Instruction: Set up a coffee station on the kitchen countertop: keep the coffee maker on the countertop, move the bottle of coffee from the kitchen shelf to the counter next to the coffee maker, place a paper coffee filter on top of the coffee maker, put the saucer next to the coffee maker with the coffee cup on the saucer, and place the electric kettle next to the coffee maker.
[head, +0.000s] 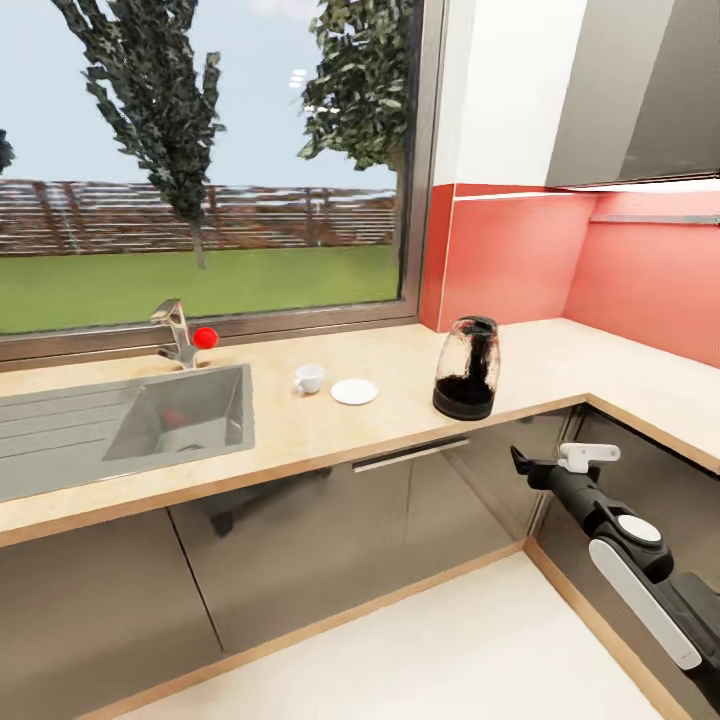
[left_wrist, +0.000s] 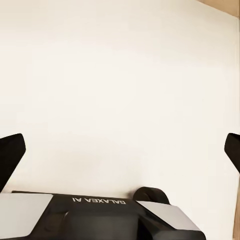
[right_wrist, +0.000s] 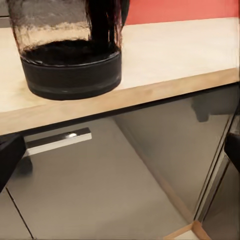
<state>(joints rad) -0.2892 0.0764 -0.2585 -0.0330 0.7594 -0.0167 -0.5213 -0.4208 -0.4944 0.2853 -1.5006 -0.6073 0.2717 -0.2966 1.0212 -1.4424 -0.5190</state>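
Right gripper spread wide and empty, hanging before the dark cabinet fronts, below the countertop edge. Above and just ahead of it: electric kettle, clear textured glass, black base, black handle, standing upright near the edge. Further leftward: saucer, flat, white, with small white coffee cup just beside it. Left gripper spread too, over pale floor.

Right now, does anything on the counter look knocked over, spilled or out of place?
Nothing stands out. The kettle stands upright near the counter edge, and the cup sits upright beside the saucer, not on it.
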